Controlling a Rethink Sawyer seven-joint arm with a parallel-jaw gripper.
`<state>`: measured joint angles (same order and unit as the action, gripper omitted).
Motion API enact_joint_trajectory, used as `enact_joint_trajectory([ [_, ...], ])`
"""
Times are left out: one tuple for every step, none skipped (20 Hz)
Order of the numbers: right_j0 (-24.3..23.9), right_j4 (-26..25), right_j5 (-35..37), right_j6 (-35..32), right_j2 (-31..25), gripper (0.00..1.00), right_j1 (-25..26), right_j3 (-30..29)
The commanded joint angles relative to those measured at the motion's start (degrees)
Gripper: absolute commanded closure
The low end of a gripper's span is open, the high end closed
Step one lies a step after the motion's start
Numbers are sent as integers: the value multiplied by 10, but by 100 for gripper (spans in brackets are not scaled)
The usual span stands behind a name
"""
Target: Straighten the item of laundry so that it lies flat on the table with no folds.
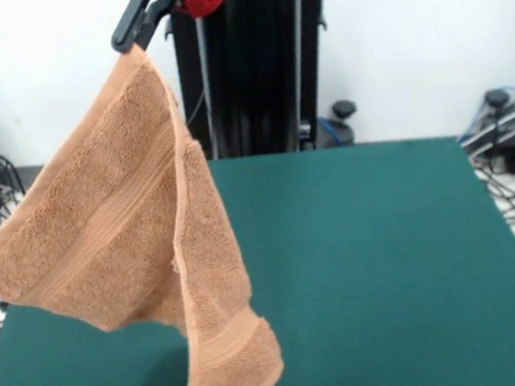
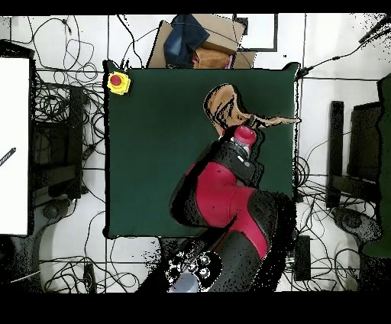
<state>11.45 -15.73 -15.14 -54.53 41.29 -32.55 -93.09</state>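
At about ten o'clock in the front view, we see the towel [image 1: 119, 235] hanging in the air, its top corner pinched in the gripper [image 1: 135, 38], whose black jaws are closed on the cloth near the picture's top edge. From that corner the peach-orange cloth falls in two parts. On the left, a broad panel spreads out toward nine o'clock, with a flat woven band running slantwise across it. To its right, a narrower fold drops straight down toward six o'clock, where a second band crosses it just above the hem. We cannot tell whether the lowest end touches the table [image 1: 386, 272] or hangs just clear of it. Right of the towel, the dark green top stretches bare from the middle out to three o'clock. Behind it, at twelve o'clock, stands the black pedestal [image 1: 253, 64], with cables [image 1: 512, 157] lying on the floor at the right edge.

Seen from overhead, a yellow box with a red button [image 2: 117, 82] sits on the table's corner at ten o'clock. Moving right, we find the towel [image 2: 225, 105] as a bunched, folded shape toward one o'clock of the green top [image 2: 153, 153], just above the end of the red and black arm [image 2: 221, 191], which reaches up from six o'clock. The gripper itself is mostly hidden under the arm in this view.
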Motion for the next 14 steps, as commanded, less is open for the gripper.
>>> enact_joint_trajectory([
  [10, 43, -24, -137, 6, 100, 26, -39],
  [11, 44, -25, -135, 7, 100, 25, -41],
  [12, 45, -23, -134, 7, 100, 24, -41],
  [13, 45, -23, -134, 8, 100, 23, -42],
  [14, 45, -23, -133, 10, 100, 22, -42],
  [15, 45, -22, -133, 11, 100, 21, -43],
  [16, 44, -20, -132, 11, 100, 18, -43],
  [17, 43, -17, -132, 12, 100, 16, -43],
  [17, 43, -15, -131, 13, 100, 14, -42],
  [17, 40, -15, -130, 13, 100, 11, -43],
  [17, 41, -17, -131, 14, 100, 13, -43],
  [16, 42, -22, -133, 15, 100, 15, -45],
  [17, 46, -29, -135, 16, 100, 21, -46],
  [19, 51, -36, -136, 19, 100, 27, -48],
])
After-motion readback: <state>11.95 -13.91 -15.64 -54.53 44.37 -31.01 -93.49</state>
